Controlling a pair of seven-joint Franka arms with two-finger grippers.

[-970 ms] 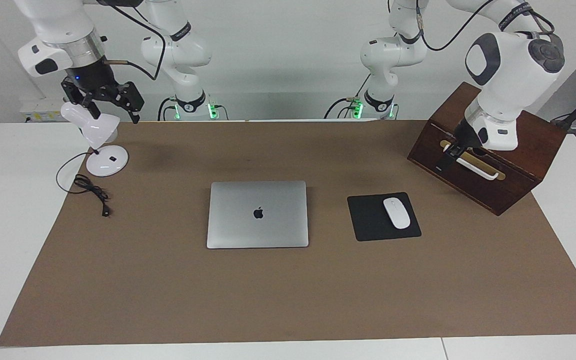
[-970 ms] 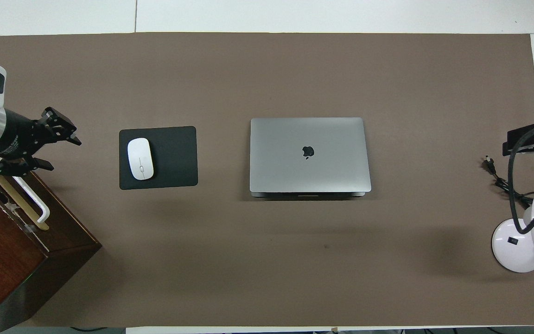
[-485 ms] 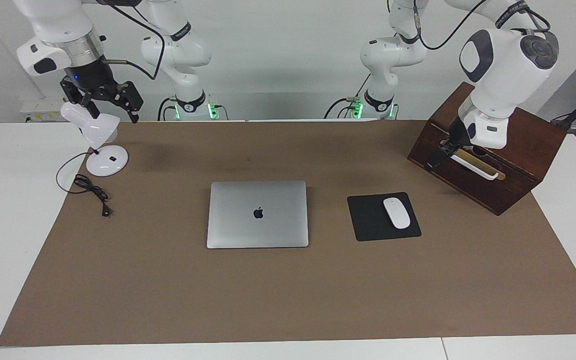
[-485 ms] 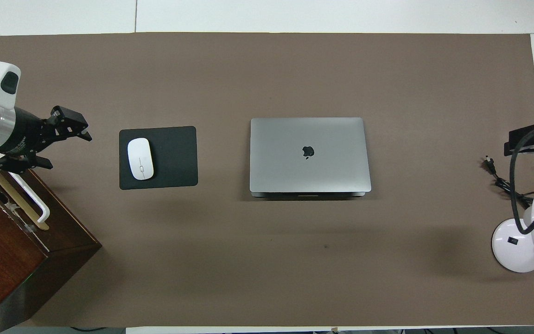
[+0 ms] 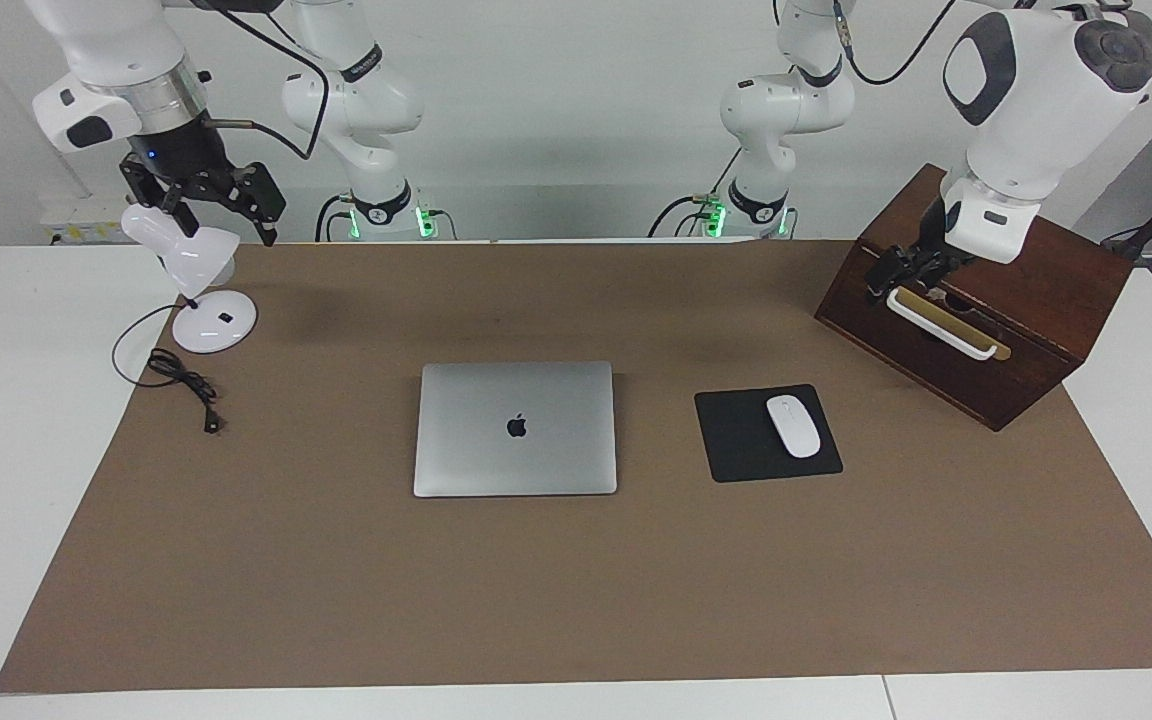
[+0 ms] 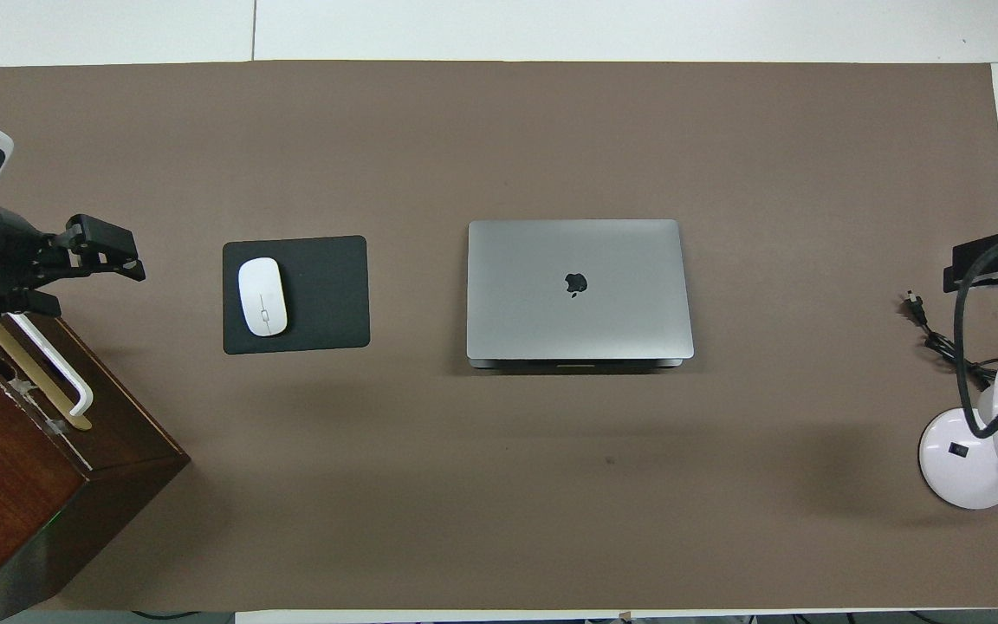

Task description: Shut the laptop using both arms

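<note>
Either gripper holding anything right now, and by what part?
Nothing held. Left gripper is open over the wooden box; right gripper is open above the lamp.

Apple logo on laptop lid

The laptop had a smooth, matt silver-grey metal lid with a dark logo, and it lay on a matt brown paper-like sheet spread over the smooth white desk. At its three o'clock in the facing view, a glossy white plastic mouse sat on a dull black, cloth-like mouse pad, and at two o'clock stood a dark, polished wooden box with a white handle. At ten o'clock, a glossy white plastic lamp had a black cord.
</note>
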